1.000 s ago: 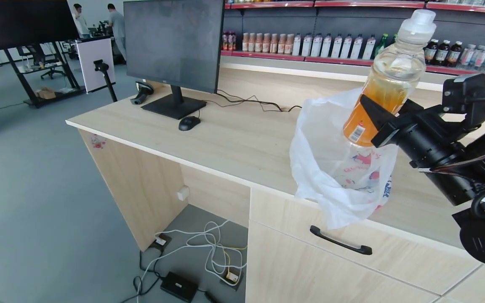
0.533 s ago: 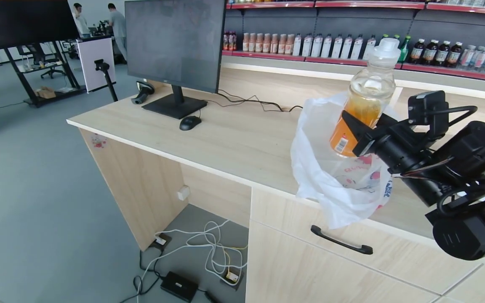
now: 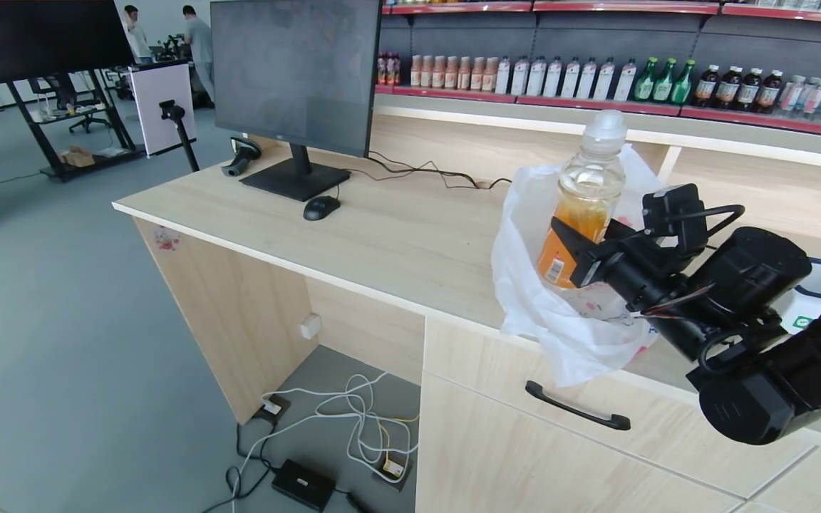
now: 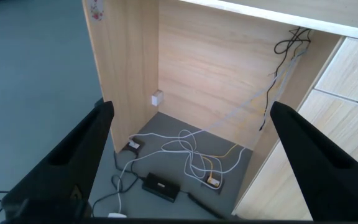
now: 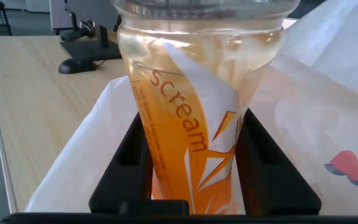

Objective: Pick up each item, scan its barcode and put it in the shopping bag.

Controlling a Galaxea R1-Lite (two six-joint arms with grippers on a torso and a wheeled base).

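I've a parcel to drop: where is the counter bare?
Bare: the light wooden counter between the black computer mouse and the white plastic shopping bag. Crowded: the bag's side, where the right gripper holds the orange drink bottle.

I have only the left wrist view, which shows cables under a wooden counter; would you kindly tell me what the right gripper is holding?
Observer: The right gripper is shut on a clear plastic bottle of orange drink with a white cap.
Operator: Thank you; where is it relative to the shopping bag?
Observer: It is upright, its lower half inside the white plastic shopping bag, which stands at the near edge of the wooden counter.
Operator: Is its barcode in sight?
Observer: Yes, a white barcode patch low on the orange label faces the head camera.
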